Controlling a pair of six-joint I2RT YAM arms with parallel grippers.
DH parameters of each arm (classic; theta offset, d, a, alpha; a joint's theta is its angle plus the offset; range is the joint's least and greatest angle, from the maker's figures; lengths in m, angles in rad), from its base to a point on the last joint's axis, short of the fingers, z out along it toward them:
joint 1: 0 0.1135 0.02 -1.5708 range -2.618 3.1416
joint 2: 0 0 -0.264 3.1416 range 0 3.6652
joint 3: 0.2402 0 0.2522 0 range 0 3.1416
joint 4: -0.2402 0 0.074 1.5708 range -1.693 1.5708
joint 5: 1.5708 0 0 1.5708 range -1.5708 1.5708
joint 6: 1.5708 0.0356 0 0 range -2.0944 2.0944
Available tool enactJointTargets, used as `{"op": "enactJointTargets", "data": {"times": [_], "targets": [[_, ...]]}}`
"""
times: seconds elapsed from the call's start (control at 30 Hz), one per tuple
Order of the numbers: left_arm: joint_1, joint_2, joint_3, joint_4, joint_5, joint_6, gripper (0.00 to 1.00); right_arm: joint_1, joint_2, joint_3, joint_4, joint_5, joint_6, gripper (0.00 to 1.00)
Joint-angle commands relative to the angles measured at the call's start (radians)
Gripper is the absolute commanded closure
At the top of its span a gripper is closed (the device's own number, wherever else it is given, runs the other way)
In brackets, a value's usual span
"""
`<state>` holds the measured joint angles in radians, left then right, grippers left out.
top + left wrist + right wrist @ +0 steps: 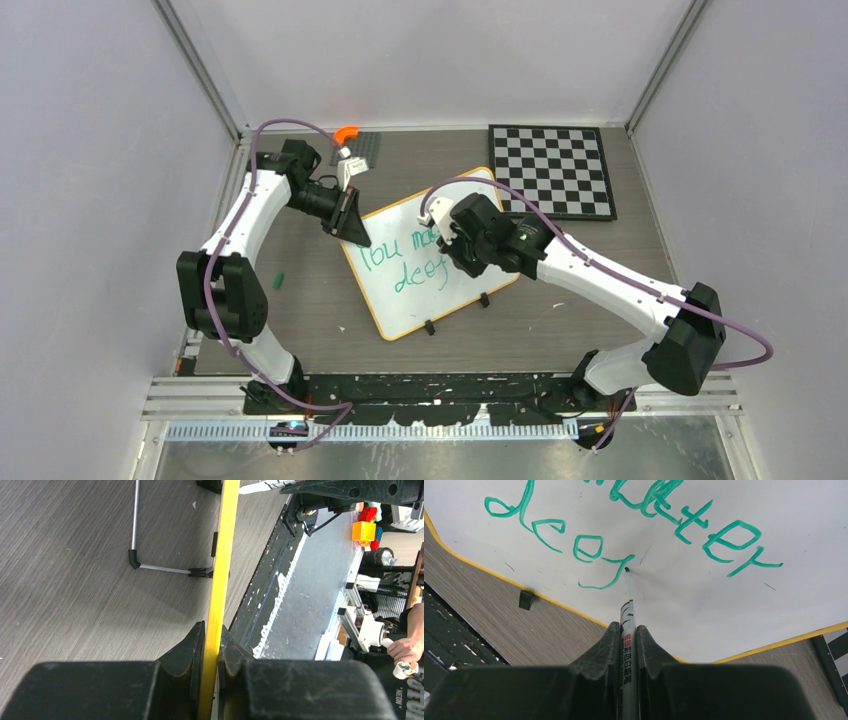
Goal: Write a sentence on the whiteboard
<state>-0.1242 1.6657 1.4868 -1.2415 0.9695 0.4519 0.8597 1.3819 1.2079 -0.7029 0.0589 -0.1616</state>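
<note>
The whiteboard (415, 290) lies slanted at the table's middle, white with an orange-yellow rim. My left gripper (356, 236) is shut on its far-left edge; the left wrist view shows the yellow rim (220, 570) pinched between the jaws. My right gripper (448, 250) is shut on a grey marker (629, 630), its green tip touching the board. The sentence (624, 530) is green handwriting in two lines, reading "...matter" above and "deep" below, the tip at the last stroke. In the top view the right arm hides part of the words (400, 262).
A black-and-white chequered board (553, 168) lies at the back right. An orange piece (346, 133) sits at the back by a grey plate. A small green cap (280, 279) lies left of the whiteboard. Black clip feet (430, 327) stand on the board's near edge.
</note>
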Motion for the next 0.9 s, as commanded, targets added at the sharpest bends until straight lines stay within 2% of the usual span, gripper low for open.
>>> {"op": "enactJointTargets", "data": {"times": [0.0, 0.87], "targets": [[-0.002, 0.009, 0.004, 0.023, -0.046, -0.015, 1.0, -0.02, 0.003, 0.039, 0.04, 0.018, -0.016, 1.0], [-0.003, 0.017, 0.013, 0.021, -0.047, -0.016, 1.0, -0.044, -0.027, -0.031, 0.023, -0.039, 0.026, 1.0]]}}
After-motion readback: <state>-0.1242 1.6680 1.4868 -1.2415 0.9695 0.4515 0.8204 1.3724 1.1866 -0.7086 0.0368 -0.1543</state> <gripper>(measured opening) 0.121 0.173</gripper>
